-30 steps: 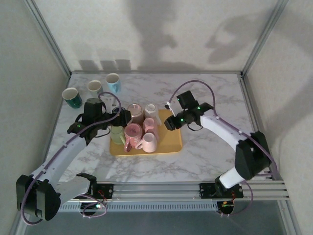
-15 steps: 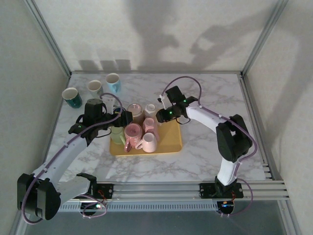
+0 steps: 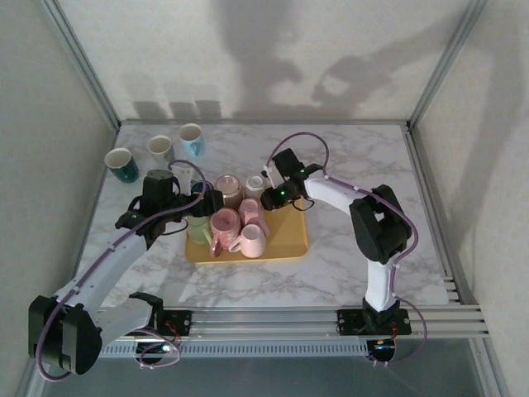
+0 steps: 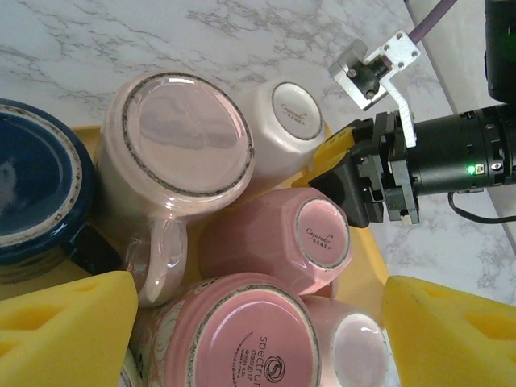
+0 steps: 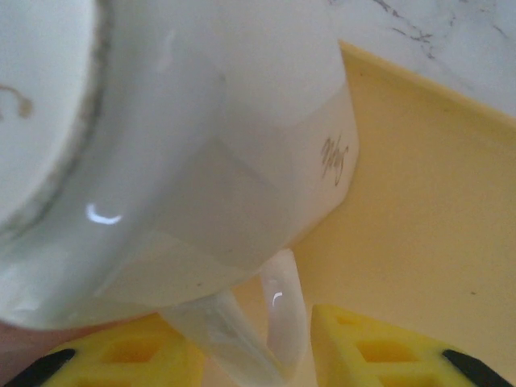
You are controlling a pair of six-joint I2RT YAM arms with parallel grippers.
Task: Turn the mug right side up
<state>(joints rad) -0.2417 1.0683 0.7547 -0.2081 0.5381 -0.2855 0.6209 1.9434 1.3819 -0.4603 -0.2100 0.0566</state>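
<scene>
A white marbled desk (image 3: 347,265) is sitting inside pale walls (image 3: 248,58) with metal corner posts. Three upright mugs (image 3: 159,148) are standing at its far left corner. A yellow tray (image 3: 293,236) is lying left of the desk's middle, carrying upturned mugs. The white mug (image 3: 255,185) is resting base-up at the tray's far edge. The right pincer (image 5: 258,355) is reaching in at it, its yellow pads (image 5: 387,347) straddling the mug's handle (image 5: 282,318); whether they are pressing it I cannot tell. The left pincer (image 4: 258,339) is hovering spread wide over the pink mugs (image 4: 310,242), holding nothing.
</scene>
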